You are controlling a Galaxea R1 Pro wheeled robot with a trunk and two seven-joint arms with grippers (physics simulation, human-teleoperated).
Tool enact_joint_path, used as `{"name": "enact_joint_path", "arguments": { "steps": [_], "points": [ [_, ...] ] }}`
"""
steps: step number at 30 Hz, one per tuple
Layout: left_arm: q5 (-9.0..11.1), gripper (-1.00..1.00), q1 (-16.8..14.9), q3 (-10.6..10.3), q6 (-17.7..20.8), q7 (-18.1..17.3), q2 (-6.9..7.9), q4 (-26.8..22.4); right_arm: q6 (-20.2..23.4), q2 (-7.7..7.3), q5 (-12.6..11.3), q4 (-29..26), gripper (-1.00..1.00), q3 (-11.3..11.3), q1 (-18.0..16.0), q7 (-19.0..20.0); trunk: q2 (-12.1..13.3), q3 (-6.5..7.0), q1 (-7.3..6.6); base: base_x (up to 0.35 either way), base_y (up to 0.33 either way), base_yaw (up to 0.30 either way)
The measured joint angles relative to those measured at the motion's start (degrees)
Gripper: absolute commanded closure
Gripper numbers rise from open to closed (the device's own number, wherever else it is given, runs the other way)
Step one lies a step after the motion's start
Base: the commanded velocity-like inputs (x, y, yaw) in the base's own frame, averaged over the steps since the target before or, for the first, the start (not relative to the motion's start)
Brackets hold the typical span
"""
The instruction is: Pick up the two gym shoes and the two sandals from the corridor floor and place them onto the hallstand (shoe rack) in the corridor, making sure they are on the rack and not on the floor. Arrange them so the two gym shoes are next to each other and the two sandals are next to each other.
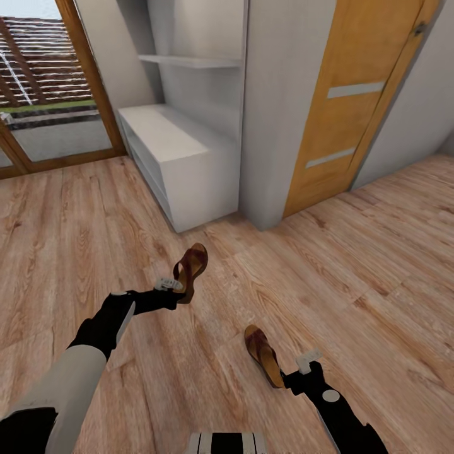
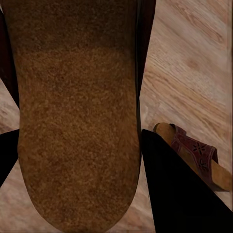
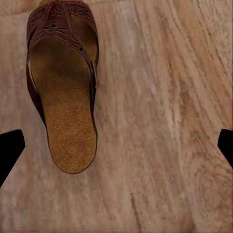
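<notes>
Right gripper (image 1: 296,372) open, beside near sandal (image 1: 263,355) on corridor floor (image 1: 353,296), left gripper (image 1: 175,287) clamped on far sandal (image 1: 190,270), hallstand (image 1: 180,151) beyond.

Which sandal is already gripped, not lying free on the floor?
The sandal nearer the hallstand, clamped in the left gripper; the other sandal lies flat beside the open right gripper.

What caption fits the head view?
Left gripper holds one sandal near the shoe rack; right gripper open beside the other sandal.
</notes>
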Motion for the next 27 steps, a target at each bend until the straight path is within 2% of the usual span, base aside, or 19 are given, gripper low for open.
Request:
{"name": "enact_joint_path", "arguments": {
  "steps": [25, 27],
  "points": [
    [-0.2, 1.00, 0.4, 0.0, 0.9, -0.7, 0.12, -0.9, 0.0, 0.00, 0.0, 0.0, -1.00, 0.0, 0.0, 0.0, -0.3, -7.44, 0.65, 0.000, 0.000, 0.000],
    [0.0, 1.00, 0.5, 0.0, 1.0, -0.6, 0.12, -0.9, 0.0, 0.00, 0.0, 0.0, -1.00, 0.0, 0.0, 0.0, -0.3, -7.63, 0.64, 0.000, 0.000, 0.000]
  ]
}}
